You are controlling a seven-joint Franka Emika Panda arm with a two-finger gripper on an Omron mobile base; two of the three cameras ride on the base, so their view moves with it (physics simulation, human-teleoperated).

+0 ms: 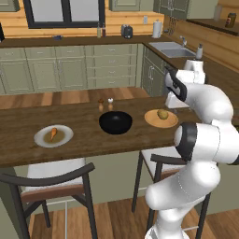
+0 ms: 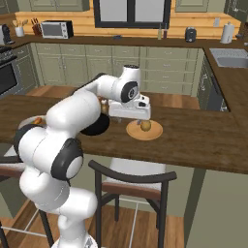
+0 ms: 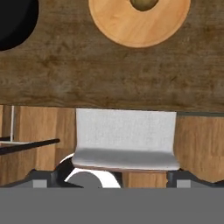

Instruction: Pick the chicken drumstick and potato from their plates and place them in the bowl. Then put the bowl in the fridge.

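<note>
The chicken drumstick (image 1: 53,133) lies on the pale grey-white plate (image 1: 42,139) at the counter's left. At the counter's middle stands the black bowl (image 1: 115,122), with nothing in it. To its right, the potato (image 1: 162,114) rests on the tan-orange plate (image 1: 153,121). My gripper (image 2: 130,117) hangs open above the counter's near side, just in front of the potato plate (image 2: 154,133) and beside the bowl (image 3: 13,22). In the hand view the potato (image 3: 143,3) and its plate (image 3: 140,26) lie at the top edge. The fridge is out of view.
Two small shakers (image 1: 105,103) stand behind the bowl. Two chairs are tucked under the counter's near edge, one at the left (image 1: 51,179) and one with a grey seat (image 3: 126,138) directly below my hand. Cabinets and a sink (image 1: 172,48) line the far walls.
</note>
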